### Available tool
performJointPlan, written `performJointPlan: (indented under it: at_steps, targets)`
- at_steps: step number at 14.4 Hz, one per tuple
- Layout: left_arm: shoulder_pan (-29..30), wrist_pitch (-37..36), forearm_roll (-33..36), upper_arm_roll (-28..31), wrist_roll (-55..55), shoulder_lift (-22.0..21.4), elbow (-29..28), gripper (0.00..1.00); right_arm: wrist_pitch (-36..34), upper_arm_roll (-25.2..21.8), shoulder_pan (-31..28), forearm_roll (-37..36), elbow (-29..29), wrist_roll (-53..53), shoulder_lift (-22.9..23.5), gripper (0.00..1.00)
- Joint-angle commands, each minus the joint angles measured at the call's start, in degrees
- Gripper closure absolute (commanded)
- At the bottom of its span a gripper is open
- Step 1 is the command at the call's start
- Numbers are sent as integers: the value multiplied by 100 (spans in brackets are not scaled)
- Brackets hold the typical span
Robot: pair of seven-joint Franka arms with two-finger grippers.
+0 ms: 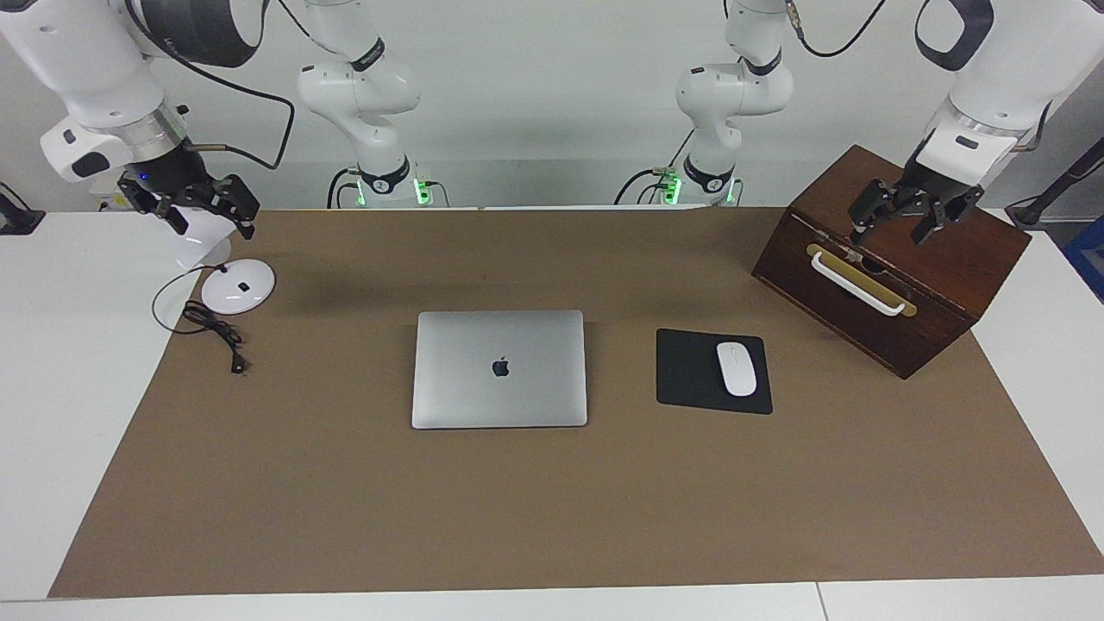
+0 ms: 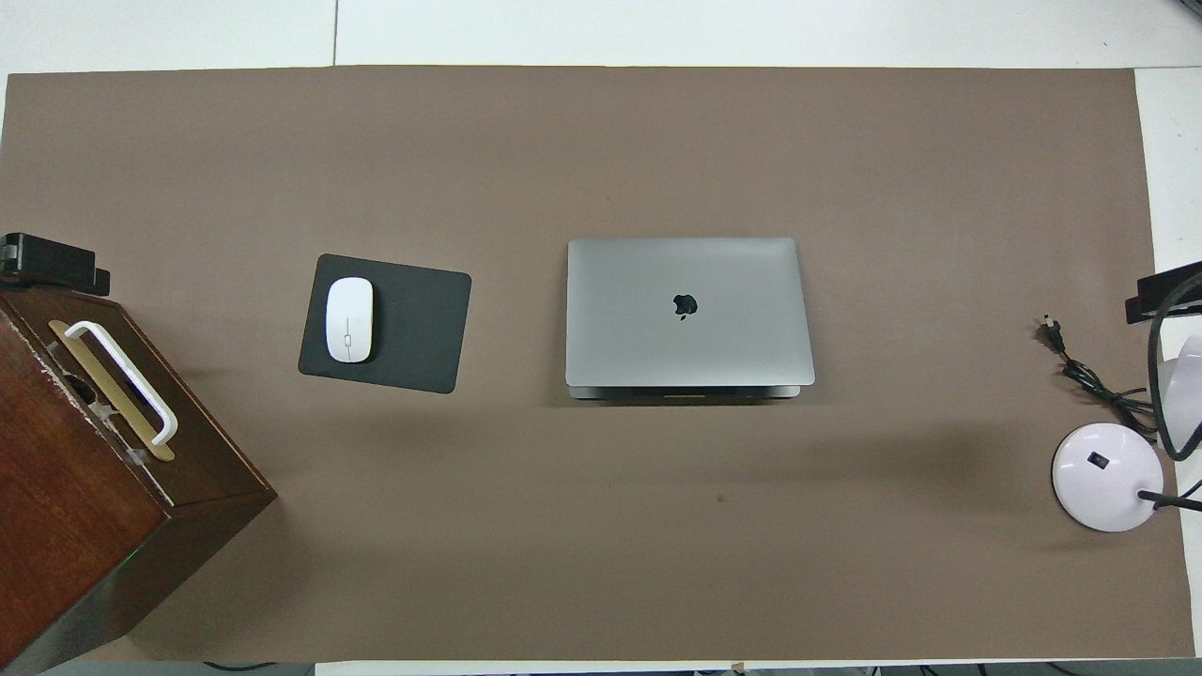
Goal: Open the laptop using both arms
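The silver-grey laptop [image 1: 499, 369] [image 2: 688, 311] lies shut and flat in the middle of the brown mat, its apple logo facing up. My left gripper [image 1: 893, 229] hangs open above the wooden box, well apart from the laptop. At the other end of the table, my right gripper [image 1: 214, 226] hangs open over the white lamp, also well away from the laptop. Neither gripper holds anything. In the overhead view only the dark tips of the left gripper [image 2: 49, 263] and the right gripper [image 2: 1164, 293] show at the edges.
A black mouse pad [image 1: 695, 371] with a white mouse [image 1: 737, 368] lies beside the laptop toward the left arm's end. A dark wooden box [image 1: 957, 259] with a white handle stands at that end. A white lamp base [image 1: 239, 285] and its black cable [image 1: 213, 332] sit at the right arm's end.
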Motion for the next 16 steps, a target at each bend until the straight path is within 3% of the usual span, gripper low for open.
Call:
performJointPlan:
  at_steps: [1, 16]
  targets:
    - [26, -15, 110, -17, 52, -80, -54, 0, 95, -13, -16, -47, -186, -202, -147, 0]
    - [17, 135, 93, -17, -62, -89, -71, 0, 552, 5, -25, -38, -265, -175, -164, 0]
